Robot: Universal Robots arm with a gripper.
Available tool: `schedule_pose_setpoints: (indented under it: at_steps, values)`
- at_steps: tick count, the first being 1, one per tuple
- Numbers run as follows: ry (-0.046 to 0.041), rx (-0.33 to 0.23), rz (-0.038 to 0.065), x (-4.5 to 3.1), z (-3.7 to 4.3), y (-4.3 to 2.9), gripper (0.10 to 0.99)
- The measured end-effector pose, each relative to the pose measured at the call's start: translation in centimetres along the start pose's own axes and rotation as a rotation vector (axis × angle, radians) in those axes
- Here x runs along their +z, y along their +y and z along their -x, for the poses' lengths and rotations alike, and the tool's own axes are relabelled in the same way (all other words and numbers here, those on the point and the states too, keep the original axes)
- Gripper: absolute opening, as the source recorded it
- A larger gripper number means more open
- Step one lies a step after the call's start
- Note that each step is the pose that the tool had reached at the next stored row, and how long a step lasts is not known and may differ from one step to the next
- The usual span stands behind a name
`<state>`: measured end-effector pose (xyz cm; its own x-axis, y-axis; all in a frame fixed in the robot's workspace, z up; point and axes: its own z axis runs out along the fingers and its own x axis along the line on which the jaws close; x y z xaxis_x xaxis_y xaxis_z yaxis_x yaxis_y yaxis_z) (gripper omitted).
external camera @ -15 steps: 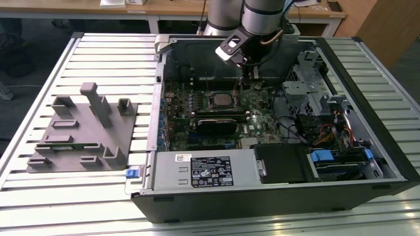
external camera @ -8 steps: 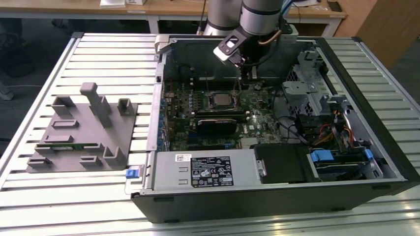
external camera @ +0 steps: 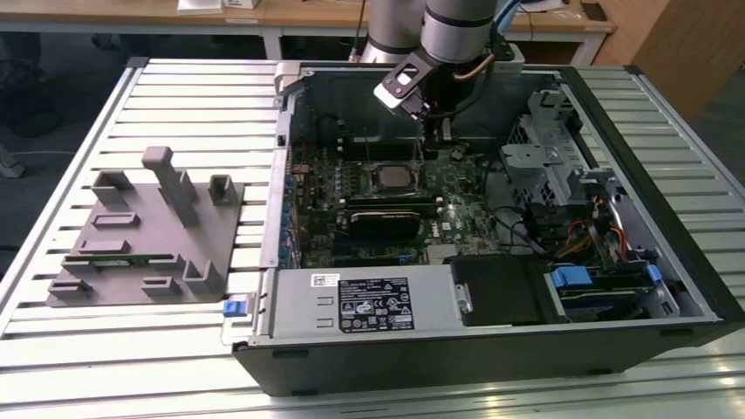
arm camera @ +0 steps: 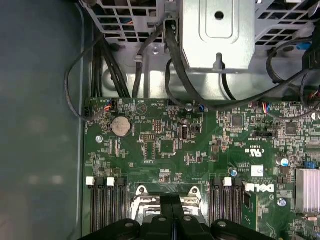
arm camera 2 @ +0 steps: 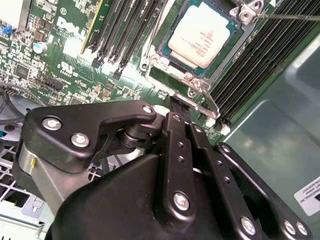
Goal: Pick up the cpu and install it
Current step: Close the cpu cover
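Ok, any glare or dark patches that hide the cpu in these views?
Second wrist view: the cpu top glares pale, outline clear. Exterior view: evenly lit, the cpu dull grey inside the case. First wrist view: the gripper is a dark mass, the motherboard well lit.

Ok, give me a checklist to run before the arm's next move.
1. The cpu lies inside the socket frame, silvery top up: ok.
2. The gripper has its fingers together with nothing between them: ok.
3. Gripper is off the cpu, beside the frame's edge: ok.
4. Gripper tip is clear of the frame: cannot tell.
5. Frame is latched over the cpu: cannot tell.
6. The green memory strip lies on the grey tray, outside the case: ok.
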<state>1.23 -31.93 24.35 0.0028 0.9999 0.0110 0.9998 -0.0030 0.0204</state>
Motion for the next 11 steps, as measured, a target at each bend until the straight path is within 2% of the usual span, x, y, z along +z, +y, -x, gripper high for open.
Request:
schedule_pose_setpoints:
  at_steps: [6, 11]
  values:
    - [0.0, 0.0, 0.0, 0.06, 0.0, -0.38, 0.106]
    - [0.0001, 0.0, 0.0, 0.19, 0.01, -1.15, 0.106]
